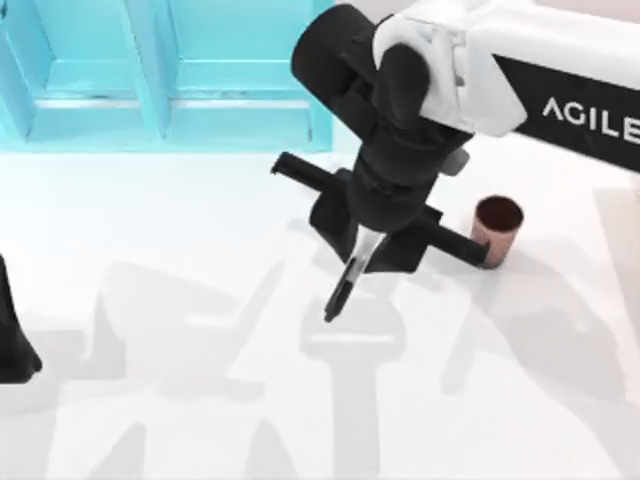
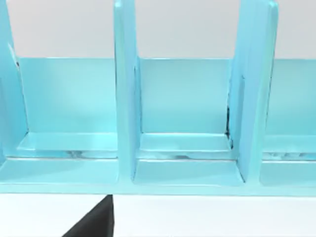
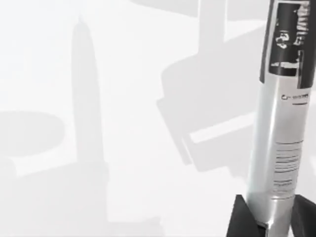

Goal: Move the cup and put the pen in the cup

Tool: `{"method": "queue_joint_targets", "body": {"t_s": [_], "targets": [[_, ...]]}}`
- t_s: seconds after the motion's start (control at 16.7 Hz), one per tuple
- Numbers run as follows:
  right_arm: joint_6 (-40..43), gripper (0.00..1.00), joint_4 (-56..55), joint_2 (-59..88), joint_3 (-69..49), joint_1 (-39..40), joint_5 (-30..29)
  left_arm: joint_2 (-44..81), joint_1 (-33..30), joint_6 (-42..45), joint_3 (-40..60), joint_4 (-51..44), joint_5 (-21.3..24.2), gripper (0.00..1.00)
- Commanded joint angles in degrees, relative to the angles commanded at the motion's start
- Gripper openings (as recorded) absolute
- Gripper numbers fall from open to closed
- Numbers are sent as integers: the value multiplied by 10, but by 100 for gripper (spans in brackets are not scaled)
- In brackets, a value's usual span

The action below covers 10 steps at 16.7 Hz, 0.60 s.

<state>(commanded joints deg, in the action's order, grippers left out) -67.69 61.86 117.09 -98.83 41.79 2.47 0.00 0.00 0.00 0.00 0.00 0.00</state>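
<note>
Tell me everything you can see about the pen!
The pen is a slim marker with a shiny silver-grey middle printed with small text and black ends. The right gripper holds it by its upper part, lifted off the white table, hanging tilted with its lower black end pointing down. The right wrist view shows its silver barrel between the dark fingers. It is apart from the cup, which stands to its right.

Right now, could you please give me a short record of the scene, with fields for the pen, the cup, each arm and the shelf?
pen: held in the right gripper, tip pointing down toward the table, lifted above it
cup: upright on the table, at the right side, nothing inside visible
right gripper: over the table's middle, fingers shut on the pen
left gripper: parked at the table's left edge
shelf: light blue, with dividers, at the far left of the table
pen in cup: not yet
</note>
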Motion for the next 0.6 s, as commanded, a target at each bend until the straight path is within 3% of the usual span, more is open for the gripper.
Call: {"method": "queue_joint_targets", "body": {"t_s": [0.36,0.6], "targets": [[4,0,-7,0,2,-2,-3,0,0,0,0,0,0,100],[59,0,-88,-19,47,9,-51,0,0,0,0,0,0,100]]}}
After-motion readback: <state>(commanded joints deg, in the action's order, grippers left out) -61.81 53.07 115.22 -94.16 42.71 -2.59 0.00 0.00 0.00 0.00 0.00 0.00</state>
